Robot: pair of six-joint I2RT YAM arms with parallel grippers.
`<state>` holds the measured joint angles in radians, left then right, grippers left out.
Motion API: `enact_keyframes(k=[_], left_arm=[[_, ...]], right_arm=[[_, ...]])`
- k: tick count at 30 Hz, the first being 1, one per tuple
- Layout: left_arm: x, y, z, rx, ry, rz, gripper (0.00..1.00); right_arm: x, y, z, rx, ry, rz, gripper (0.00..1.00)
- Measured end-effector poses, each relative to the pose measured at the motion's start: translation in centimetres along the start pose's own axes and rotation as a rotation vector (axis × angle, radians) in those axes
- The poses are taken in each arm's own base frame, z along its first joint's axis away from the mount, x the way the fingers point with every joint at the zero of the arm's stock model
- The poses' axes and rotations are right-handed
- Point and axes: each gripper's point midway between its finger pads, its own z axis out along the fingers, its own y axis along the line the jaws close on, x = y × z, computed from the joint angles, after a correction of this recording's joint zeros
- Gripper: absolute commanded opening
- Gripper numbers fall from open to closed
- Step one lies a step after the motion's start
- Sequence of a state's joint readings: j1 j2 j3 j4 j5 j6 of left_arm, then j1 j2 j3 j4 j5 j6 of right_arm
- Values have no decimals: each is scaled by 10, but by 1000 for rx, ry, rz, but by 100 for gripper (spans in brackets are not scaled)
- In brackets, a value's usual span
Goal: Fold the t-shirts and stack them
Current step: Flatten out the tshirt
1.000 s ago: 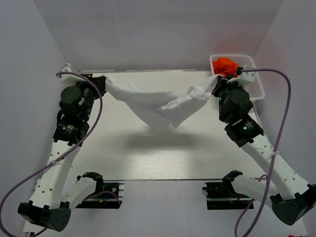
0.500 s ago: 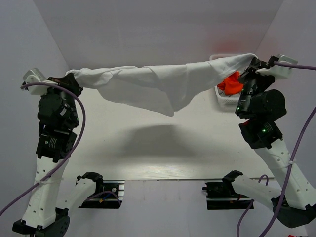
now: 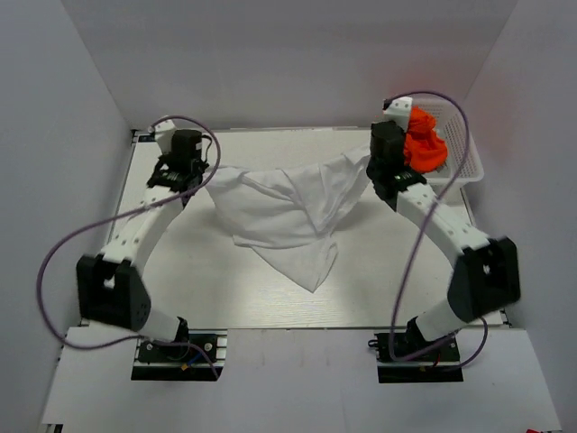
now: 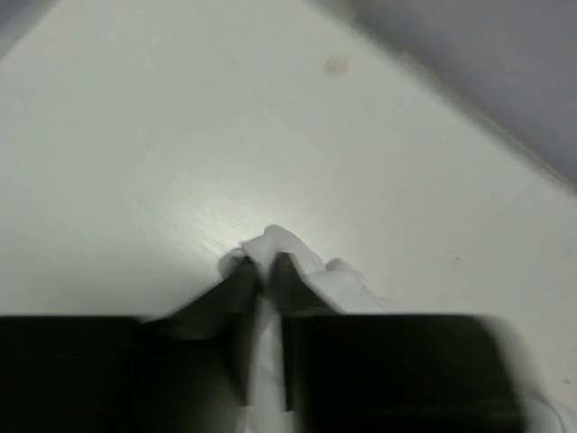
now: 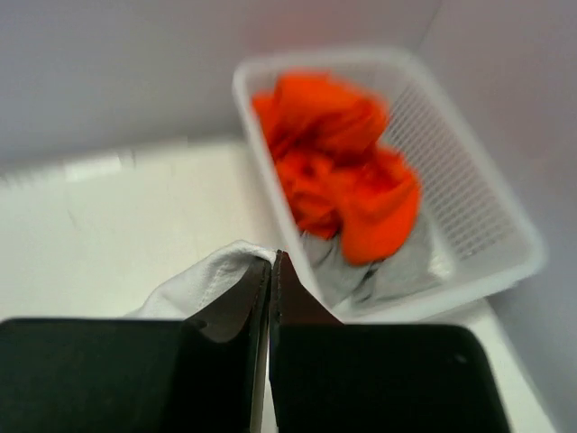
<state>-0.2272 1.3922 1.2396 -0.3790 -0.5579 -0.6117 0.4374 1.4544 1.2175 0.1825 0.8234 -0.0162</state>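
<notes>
The white t-shirt (image 3: 287,212) is held partly spread over the table's far half, with a point hanging toward the front. My left gripper (image 3: 213,171) is starting to open on its left edge, cloth still between the fingers in the left wrist view (image 4: 264,263). My right gripper (image 3: 368,168) is shut on its right edge, seen in the right wrist view (image 5: 271,260). Orange t-shirts (image 3: 425,144) are piled in the white basket (image 3: 465,155) at the far right, also in the right wrist view (image 5: 338,162).
The white lattice basket (image 5: 487,216) stands just right of my right gripper, near the right wall. A grey cloth (image 5: 379,266) lies under the orange pile. Walls close in the back and both sides.
Both arms have come down and forward from holding the white t-shirt stretched high in the air. The shirt now hangs with its lower part on the table, both ends still in my grippers.
</notes>
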Motion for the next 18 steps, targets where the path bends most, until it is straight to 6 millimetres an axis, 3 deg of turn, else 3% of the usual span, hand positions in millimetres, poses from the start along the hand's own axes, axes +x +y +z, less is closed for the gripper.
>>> enact_keyframes(k=[2, 5, 6, 7, 8, 9, 12, 18], left_arm=[[50, 9, 34, -66, 119, 59, 78], [119, 31, 77, -190, 294, 126, 95], [138, 40, 87, -229, 344, 144, 100], [152, 48, 94, -258, 382, 156, 100], [164, 55, 97, -280, 416, 164, 100], [171, 61, 97, -295, 441, 169, 100], [166, 66, 96, -301, 447, 152, 100], [134, 55, 85, -242, 382, 97, 100]], right_arm=[[59, 22, 29, -45, 133, -57, 0], [149, 54, 62, -106, 371, -137, 1], [169, 61, 69, -122, 428, -150, 11], [189, 68, 72, -141, 488, -157, 23], [204, 72, 71, -159, 534, -158, 75], [214, 73, 66, -175, 575, -156, 87], [217, 77, 51, -238, 619, -139, 90], [171, 87, 15, -393, 571, -35, 90]])
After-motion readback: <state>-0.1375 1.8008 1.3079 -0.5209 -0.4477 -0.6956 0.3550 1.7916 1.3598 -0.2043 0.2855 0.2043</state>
